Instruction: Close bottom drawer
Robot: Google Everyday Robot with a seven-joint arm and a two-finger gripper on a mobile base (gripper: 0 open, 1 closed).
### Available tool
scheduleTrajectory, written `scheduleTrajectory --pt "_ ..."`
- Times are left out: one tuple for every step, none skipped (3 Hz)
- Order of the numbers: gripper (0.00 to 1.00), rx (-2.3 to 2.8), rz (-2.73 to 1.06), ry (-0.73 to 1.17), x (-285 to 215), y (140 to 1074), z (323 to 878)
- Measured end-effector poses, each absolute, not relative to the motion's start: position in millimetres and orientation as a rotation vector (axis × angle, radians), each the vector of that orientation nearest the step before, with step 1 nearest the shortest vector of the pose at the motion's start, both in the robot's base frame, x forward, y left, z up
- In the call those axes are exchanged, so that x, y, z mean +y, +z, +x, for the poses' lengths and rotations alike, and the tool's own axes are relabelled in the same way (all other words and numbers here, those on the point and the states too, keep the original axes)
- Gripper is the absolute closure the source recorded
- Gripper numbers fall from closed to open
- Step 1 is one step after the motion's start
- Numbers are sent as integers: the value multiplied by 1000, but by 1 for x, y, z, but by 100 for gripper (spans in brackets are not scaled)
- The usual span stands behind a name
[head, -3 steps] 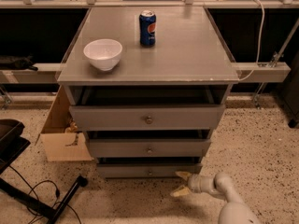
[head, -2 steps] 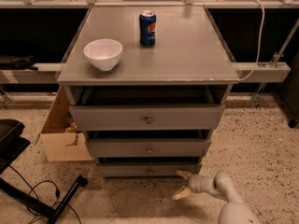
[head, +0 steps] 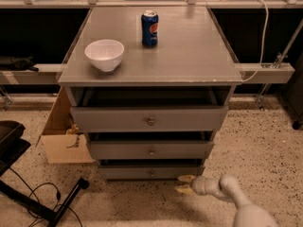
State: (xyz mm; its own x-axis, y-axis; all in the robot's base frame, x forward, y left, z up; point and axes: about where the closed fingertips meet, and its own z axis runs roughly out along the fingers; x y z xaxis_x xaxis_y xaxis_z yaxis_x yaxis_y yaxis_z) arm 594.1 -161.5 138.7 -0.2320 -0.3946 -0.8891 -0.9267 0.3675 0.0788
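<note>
The bottom drawer (head: 151, 172) is the slimmest grey front of three in the grey cabinet, with a small round knob. It stands out a little from the cabinet body. My gripper (head: 185, 184) is low near the floor, just left of and below the drawer's front right corner, on a white arm coming from the lower right. Its two pale fingers are spread apart and hold nothing.
The middle drawer (head: 151, 150) and top drawer (head: 149, 119) also stand out a little. A white bowl (head: 104, 54) and a blue soda can (head: 149, 28) stand on the cabinet top. A cardboard box (head: 64, 136) sits left, with a black stand (head: 66, 203) and cables.
The gripper has stayed in place and is closing its fingers. Nothing else has moved.
</note>
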Motion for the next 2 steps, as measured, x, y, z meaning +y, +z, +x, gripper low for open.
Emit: scheduleTrajectory --pt "73 1836 -1193 653 -198 171 598" --pt "96 1903 -1215 428 -263 222 602"
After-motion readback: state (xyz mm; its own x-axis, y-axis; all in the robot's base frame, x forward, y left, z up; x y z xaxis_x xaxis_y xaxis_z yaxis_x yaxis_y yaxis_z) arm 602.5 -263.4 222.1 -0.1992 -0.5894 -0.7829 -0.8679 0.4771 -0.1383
